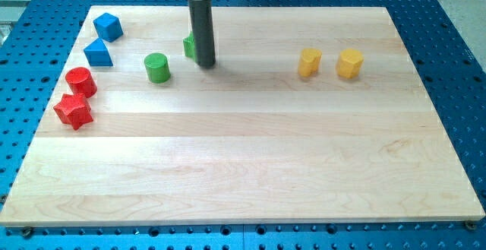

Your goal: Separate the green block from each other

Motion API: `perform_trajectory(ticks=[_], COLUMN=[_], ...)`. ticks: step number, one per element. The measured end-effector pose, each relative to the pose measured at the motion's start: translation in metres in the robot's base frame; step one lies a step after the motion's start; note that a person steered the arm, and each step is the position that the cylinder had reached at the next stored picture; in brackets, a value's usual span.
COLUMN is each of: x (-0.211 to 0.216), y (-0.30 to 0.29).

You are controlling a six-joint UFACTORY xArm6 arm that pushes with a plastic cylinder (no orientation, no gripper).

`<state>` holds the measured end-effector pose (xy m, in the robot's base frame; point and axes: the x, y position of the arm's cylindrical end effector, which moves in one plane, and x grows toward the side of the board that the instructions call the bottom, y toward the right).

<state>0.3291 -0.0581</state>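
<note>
Counting two greens: cylinder [157, 67] apart, other [187, 46] seemingly touching my tip [205, 63]

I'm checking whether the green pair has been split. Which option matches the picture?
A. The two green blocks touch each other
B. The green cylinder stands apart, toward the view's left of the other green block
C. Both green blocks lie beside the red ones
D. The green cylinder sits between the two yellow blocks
B: bare board shows between the green cylinder and the other green block, which is half hidden behind the rod, with my tip at that block's right.
</note>
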Motion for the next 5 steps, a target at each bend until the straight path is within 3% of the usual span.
perform_trajectory(ticks=[1, 2, 3, 5], x=[-0.056, -0.065, -0.079, -0.137], y=[-0.047, -0.055, -0.018, -0.059])
